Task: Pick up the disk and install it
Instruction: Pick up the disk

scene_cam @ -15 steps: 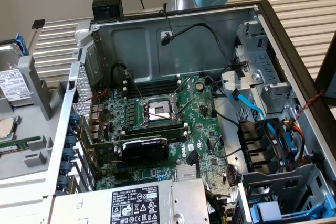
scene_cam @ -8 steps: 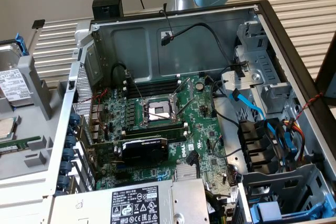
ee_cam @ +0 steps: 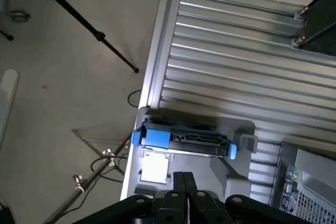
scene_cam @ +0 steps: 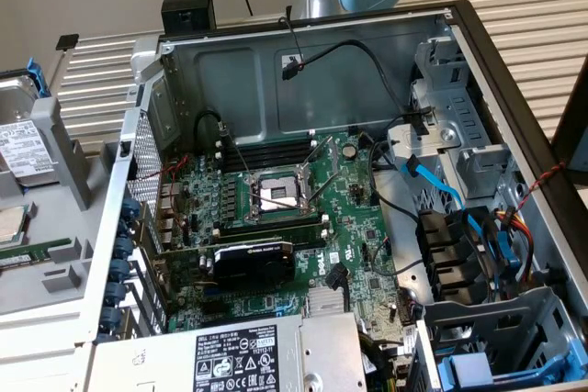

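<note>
Disk [ee_cam: 184, 139]: silver-grey metal drive in blue plastic rail frame, standing on edge in grey holder [ee_cam: 240, 130] on slatted metal desk [ee_cam: 252, 51]. Black gripper [ee_cam: 184, 178] clenched shut, empty, near it.

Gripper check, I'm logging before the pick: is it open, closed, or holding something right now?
Gripper: closed, holding nothing; the disk sits apart from it, ungrasped.
</note>
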Motion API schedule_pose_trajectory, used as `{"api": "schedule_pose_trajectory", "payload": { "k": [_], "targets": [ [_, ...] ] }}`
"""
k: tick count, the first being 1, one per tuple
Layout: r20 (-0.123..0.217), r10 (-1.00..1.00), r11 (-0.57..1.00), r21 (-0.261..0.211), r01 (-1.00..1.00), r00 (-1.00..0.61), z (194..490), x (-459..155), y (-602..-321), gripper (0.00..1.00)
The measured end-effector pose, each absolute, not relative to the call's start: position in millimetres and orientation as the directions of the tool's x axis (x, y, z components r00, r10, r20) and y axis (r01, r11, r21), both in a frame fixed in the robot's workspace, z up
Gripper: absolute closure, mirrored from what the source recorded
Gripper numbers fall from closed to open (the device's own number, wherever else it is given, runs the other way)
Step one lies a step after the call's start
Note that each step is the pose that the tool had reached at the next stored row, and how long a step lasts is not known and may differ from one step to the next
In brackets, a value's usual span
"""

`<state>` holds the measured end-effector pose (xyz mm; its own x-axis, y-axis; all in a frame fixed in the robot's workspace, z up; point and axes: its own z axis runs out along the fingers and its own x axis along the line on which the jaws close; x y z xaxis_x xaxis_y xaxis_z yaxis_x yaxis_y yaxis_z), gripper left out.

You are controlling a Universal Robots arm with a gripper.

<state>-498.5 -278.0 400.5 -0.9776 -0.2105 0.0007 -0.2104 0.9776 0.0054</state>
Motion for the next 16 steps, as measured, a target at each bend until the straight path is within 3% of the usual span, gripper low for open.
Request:
{"api": "schedule_pose_trajectory", "payload": {
  "k": [16],
  "targets": [
    [0.001,-0.482,0.876,0.005,-0.482,-0.876,400.6,-498.5,-278.0,0.89]
  ]
}}
